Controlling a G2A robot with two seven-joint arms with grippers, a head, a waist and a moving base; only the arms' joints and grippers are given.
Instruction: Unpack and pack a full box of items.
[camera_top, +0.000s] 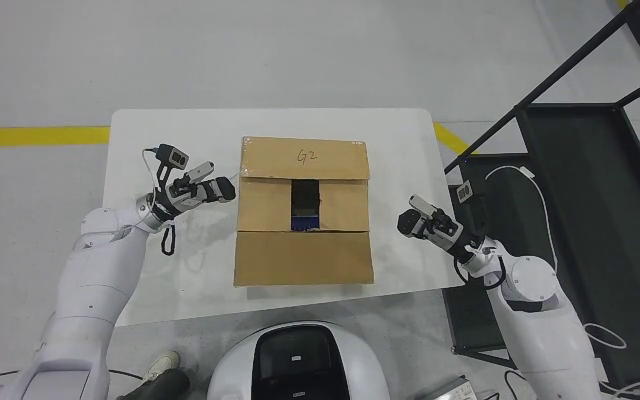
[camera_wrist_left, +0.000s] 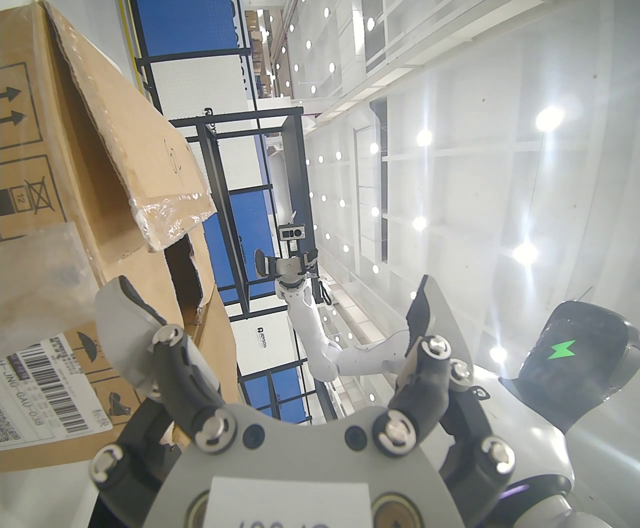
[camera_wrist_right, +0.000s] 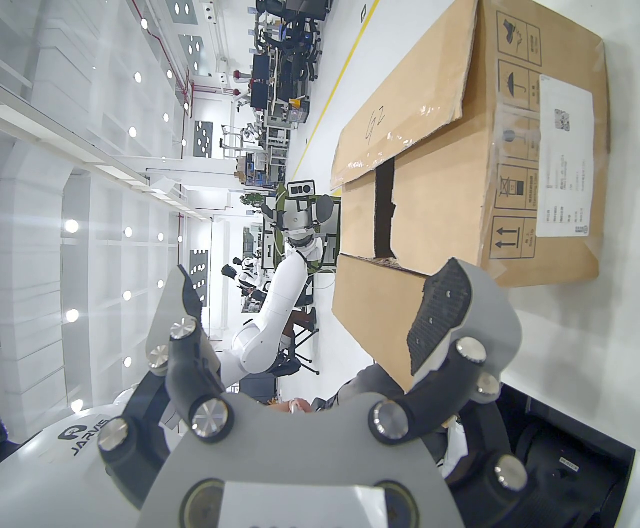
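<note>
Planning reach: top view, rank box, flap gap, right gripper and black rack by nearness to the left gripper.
1. box, just beside the left gripper
2. flap gap, box centre
3. right gripper, box's far side
4. black rack, beyond the table

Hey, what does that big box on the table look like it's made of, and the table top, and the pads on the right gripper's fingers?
The box looks like corrugated cardboard, plain brown and matte; its flap edges show wavy layers. The table has a smooth white top, maybe laminate or painted board; unclear. The right gripper has finger pads that look like black rubber, dimpled.
</note>
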